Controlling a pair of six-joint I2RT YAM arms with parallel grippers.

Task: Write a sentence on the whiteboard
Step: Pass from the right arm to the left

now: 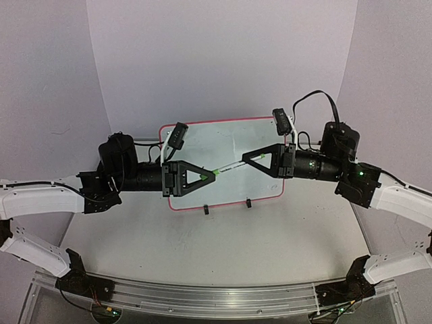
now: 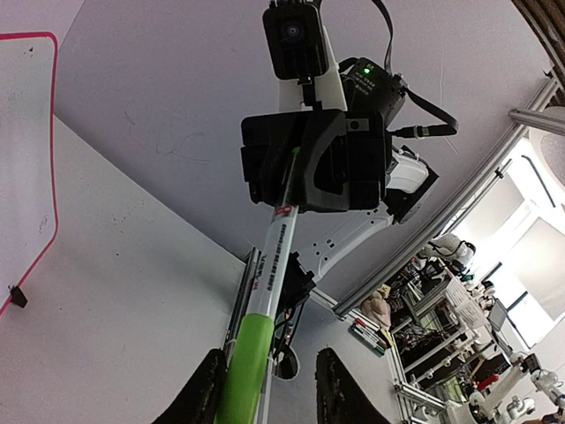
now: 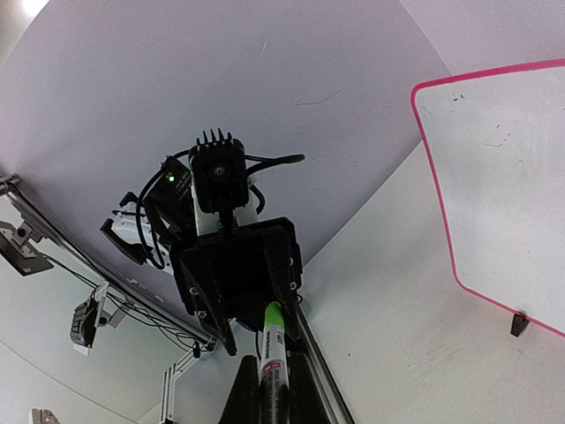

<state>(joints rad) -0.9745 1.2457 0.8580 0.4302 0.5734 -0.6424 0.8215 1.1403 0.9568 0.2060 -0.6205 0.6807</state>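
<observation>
While the cap [image 2: 248, 358] sits on the marker [image 1: 233, 166]: the step in hand is judged to be uncapping, and writing comes after.
Marker: it hangs in the air between the two arms, in front of the whiteboard [image 1: 226, 138], with the green cap toward the left arm.
Right gripper [image 3: 268, 389]: clamped on the white barrel, so it serves as the anchor.
Left gripper [image 2: 269, 367]: its jaws stand on both sides of the cap with a gap on one side – not yet a firm hold.
Whiteboard: it stands upright on the table [image 1: 202, 250] at the back, behind both grippers, and no writing shows on it.
Advice for the grip: the left jaws should close on the cap only, not on the barrel, and squarely across it.
Advice for the pull: the cap should be drawn straight along the marker's axis while the right arm is held fixed – a sideways pull could twist the barrel in the right jaws.
Risk: a loose grip may slip off the smooth cap.
</observation>
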